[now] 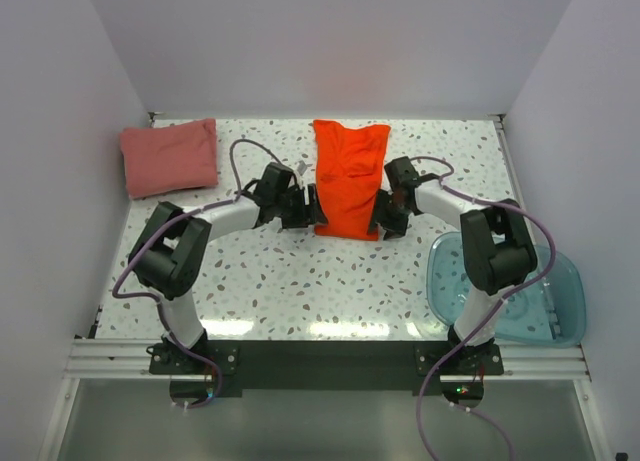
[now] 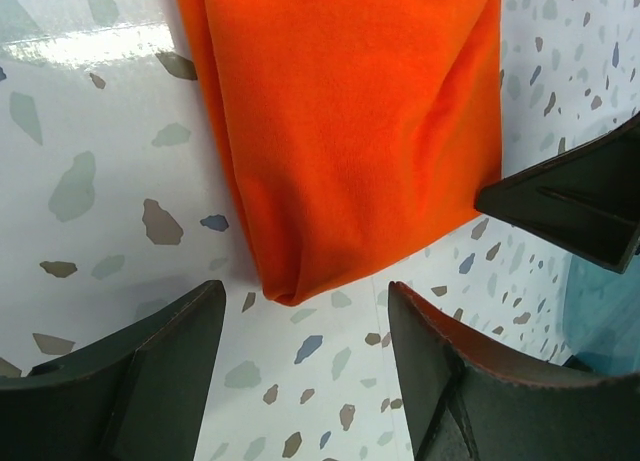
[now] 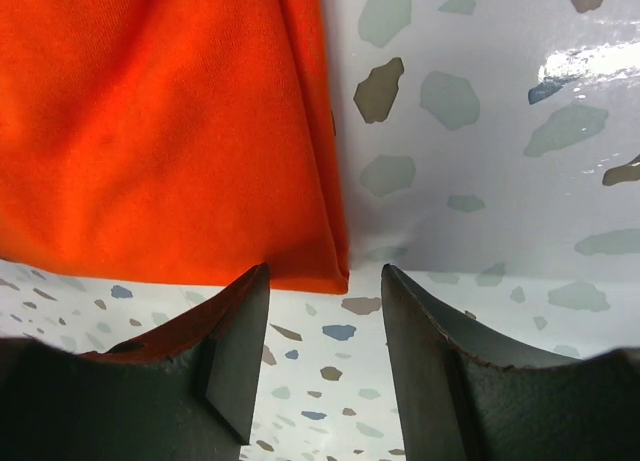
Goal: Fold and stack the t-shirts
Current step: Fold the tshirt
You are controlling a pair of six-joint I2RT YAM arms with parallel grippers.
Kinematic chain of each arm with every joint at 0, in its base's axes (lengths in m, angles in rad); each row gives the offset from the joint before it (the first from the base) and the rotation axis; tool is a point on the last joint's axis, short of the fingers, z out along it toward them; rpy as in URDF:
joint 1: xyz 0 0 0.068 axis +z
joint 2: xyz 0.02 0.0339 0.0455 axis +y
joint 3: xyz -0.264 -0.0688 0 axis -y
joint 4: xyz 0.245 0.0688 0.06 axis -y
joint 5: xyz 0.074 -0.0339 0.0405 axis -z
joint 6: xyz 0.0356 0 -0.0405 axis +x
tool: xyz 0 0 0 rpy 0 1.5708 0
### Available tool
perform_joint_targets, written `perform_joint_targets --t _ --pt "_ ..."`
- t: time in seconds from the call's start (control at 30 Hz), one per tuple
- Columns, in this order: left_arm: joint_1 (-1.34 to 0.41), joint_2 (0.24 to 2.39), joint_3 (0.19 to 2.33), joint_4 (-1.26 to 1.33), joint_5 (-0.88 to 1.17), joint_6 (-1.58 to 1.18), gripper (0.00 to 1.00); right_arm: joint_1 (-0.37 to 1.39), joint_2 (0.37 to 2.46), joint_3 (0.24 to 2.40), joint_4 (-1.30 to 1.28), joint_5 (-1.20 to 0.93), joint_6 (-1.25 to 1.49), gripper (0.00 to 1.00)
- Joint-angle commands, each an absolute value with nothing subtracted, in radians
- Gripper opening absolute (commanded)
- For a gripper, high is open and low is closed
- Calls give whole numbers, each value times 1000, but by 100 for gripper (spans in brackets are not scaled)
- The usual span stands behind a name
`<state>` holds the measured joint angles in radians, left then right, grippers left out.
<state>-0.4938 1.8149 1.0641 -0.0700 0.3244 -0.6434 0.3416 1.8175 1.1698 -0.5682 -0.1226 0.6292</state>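
The bright orange-red t-shirt lies folded into a long strip at the middle back of the table. My left gripper is open at its near left corner; in the left wrist view that corner lies just beyond the jaws, nothing between them. My right gripper is open at the near right corner; in the right wrist view the corner sits just ahead of the jaws. The dusty pink-red t-shirt lies folded at the back left.
A translucent blue plastic tub stands at the near right, beside the right arm. White walls enclose the speckled table on three sides. The right gripper's finger shows in the left wrist view.
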Motion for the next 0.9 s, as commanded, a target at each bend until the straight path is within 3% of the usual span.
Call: perform_joint_targets --t 0.0,0.2,0.33,0.87 --pt "-500 1828 1081 -67 299 -643 71 344 1836 1166 -537 -117 641 52" --pt "-515 1865 1086 -98 278 -632 68 362 1839 1147 -538 -103 641 52" --pt "-534 1879 1086 -112 278 -626 58 373 1848 1132 -523 -104 650 51" --pt "-555 1879 1068 -124 227 -611 26 388 1871 1150 -522 -98 641 31"
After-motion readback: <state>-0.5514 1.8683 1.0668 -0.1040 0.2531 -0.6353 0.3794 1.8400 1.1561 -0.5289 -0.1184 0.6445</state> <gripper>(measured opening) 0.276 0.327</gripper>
